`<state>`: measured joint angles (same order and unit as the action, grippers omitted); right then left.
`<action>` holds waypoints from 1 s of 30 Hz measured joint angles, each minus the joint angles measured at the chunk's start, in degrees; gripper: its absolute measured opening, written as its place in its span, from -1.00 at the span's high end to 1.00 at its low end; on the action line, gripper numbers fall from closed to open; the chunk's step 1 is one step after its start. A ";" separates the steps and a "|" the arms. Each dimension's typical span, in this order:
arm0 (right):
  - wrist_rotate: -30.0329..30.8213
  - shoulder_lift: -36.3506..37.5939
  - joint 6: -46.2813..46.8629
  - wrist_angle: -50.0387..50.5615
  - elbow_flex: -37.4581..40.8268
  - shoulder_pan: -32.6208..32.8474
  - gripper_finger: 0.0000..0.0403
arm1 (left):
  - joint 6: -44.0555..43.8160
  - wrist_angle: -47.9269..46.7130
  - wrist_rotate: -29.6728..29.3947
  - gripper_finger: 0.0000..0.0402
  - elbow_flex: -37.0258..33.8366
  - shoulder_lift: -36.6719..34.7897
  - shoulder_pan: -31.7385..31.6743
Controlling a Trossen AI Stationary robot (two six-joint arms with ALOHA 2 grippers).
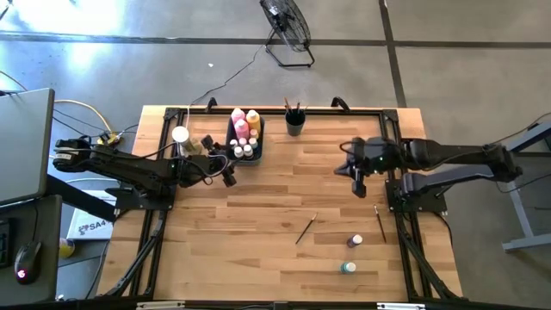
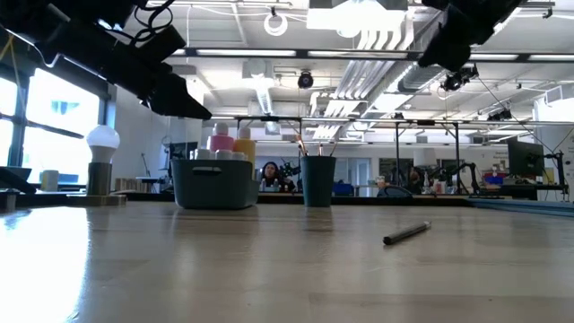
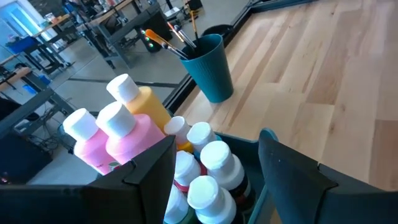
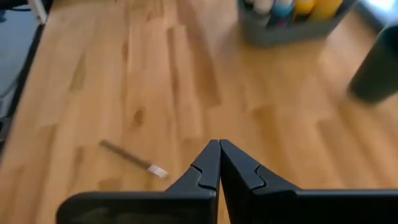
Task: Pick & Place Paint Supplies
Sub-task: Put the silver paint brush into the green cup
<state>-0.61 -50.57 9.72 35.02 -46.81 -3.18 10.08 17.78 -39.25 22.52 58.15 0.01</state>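
Smooth white-capped bottles [image 3: 208, 171] are packed in a grey plastic bin [image 1: 256, 148] on the wood-plank table [image 1: 284, 258]. Left tool [image 1: 229, 175] is spread, empty, just beside the bin. Right tool [image 1: 359, 187], well apart from the bin, is pressed together, empty.

A lab: rows of workbenches [image 2: 466, 184] under ceiling ducts [image 2: 377, 36].

Only thing you can actually read is "SA4" on the white box [image 1: 89, 226] sitting on the floor just off the counter [image 1: 258, 215]. Rest is too small.
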 joint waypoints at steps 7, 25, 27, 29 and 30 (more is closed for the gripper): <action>0.47 0.00 11.38 5.13 0.00 10.10 0.99 | -3.19 -0.10 4.43 -0.11 0.00 0.00 0.00; 15.01 0.00 65.54 37.00 0.01 17.88 0.99 | -7.47 -5.93 6.87 -0.11 0.00 -0.02 0.00; 13.96 0.00 69.40 40.01 0.02 17.59 0.99 | -7.43 -5.97 6.83 -0.11 0.00 -0.02 0.00; 12.73 -0.08 72.45 41.12 0.02 17.37 0.99 | -7.42 -5.95 6.78 -0.11 0.00 -0.02 0.00; 11.94 -0.33 73.41 41.14 0.02 17.31 0.99 | -7.44 -5.97 6.78 -0.11 0.02 -0.02 0.00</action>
<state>11.33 -50.89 83.13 76.16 -46.78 14.13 2.64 11.81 -32.47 22.54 58.13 0.01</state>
